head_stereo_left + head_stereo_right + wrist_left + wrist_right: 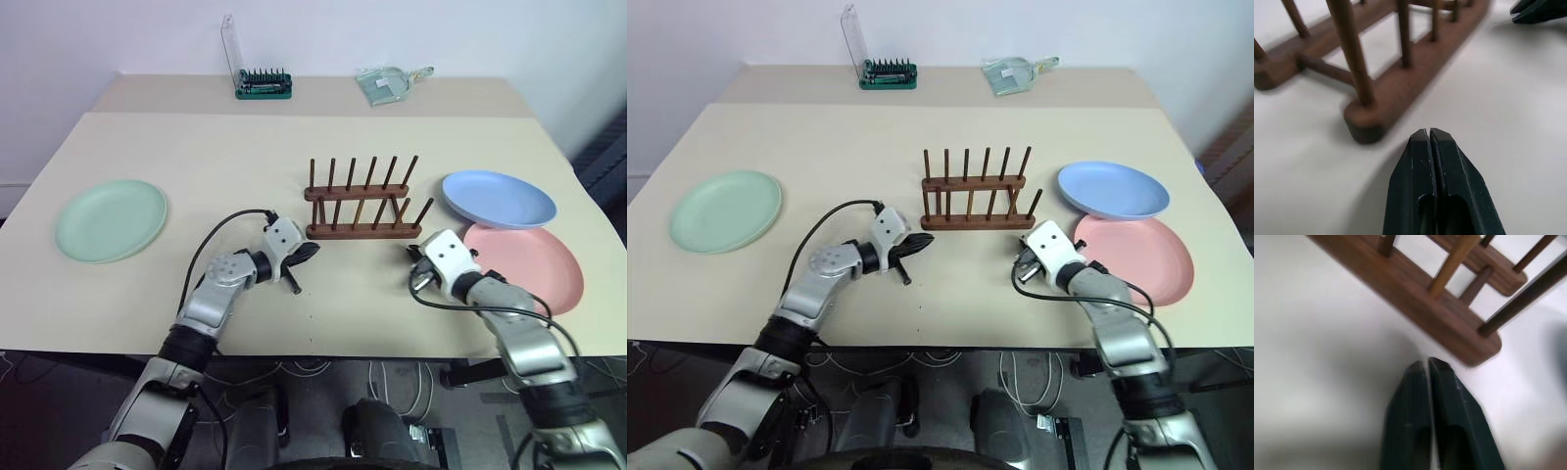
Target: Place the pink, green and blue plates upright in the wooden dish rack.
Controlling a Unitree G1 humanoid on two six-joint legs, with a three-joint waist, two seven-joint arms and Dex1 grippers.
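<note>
Green bit holder [264,84] behind rack [362,202]

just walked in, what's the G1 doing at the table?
Nothing is racked yet. The wooden dish rack stands empty mid-table. The left hand sits shut near the rack's left end and the right hand near its right end, neither holding anything. The green plate lies flat far to the left. The blue plate and the pink plate lie to the right, the blue one overlapping the pink one's rim.
</note>
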